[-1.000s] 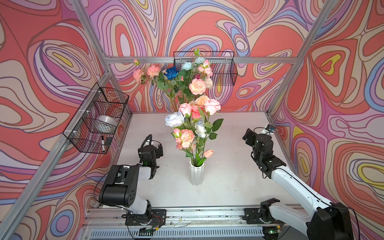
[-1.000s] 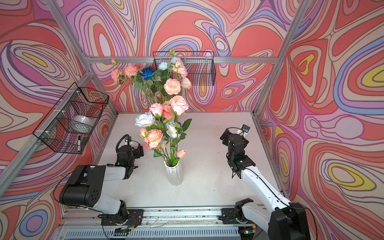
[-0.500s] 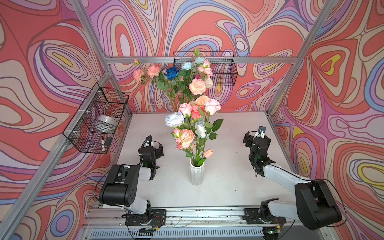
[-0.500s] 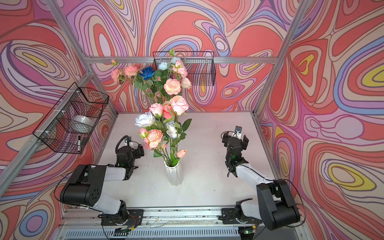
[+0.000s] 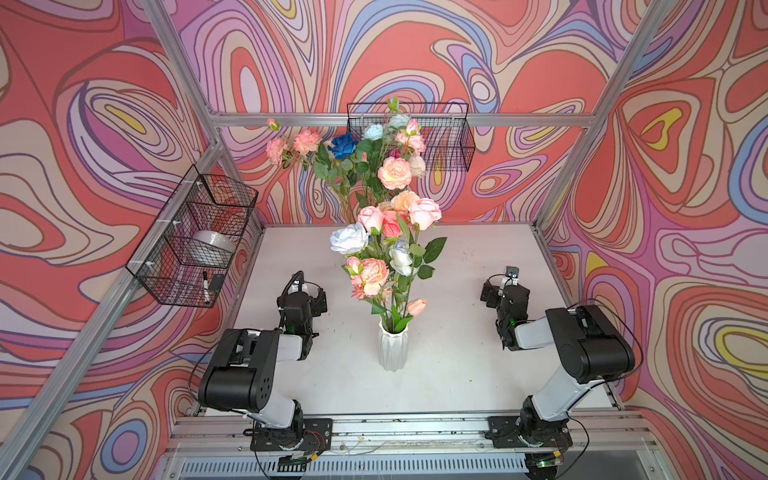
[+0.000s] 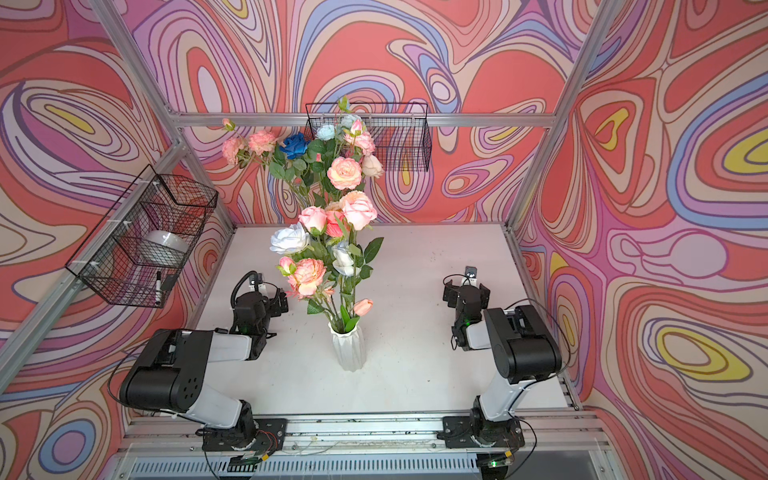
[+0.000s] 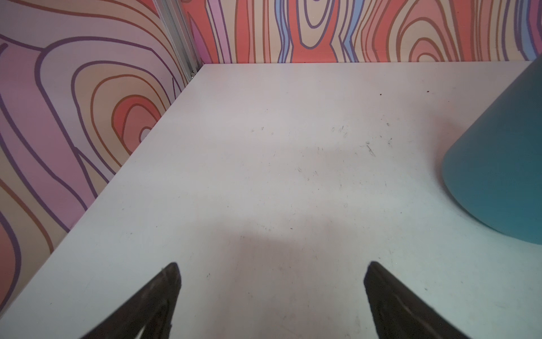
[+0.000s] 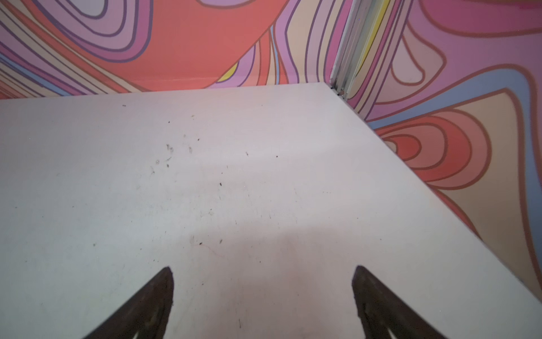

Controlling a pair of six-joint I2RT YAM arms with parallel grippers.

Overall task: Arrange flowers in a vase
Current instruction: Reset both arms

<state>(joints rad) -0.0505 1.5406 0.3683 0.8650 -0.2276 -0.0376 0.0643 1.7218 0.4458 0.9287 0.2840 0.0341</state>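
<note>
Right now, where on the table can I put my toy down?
The table is bare from the white vase across to the right arm, and in the back right corner. The gap to the left arm is narrower. The middle is crowded with flowers, front to back.

Leafy flowers [image 6: 308, 275] stand upright in the white vase [image 6: 349, 351]

No text, brand, number or sign could be read in any view. The marker [image 5: 205, 286] in the side wire basket [image 5: 174, 291] was too small to show print. The small white tab [image 5: 512, 273] atop the right arm's wrist bore a dark mark, illegible in both top views. The wrist views showed only unlettered surfaces.
</note>
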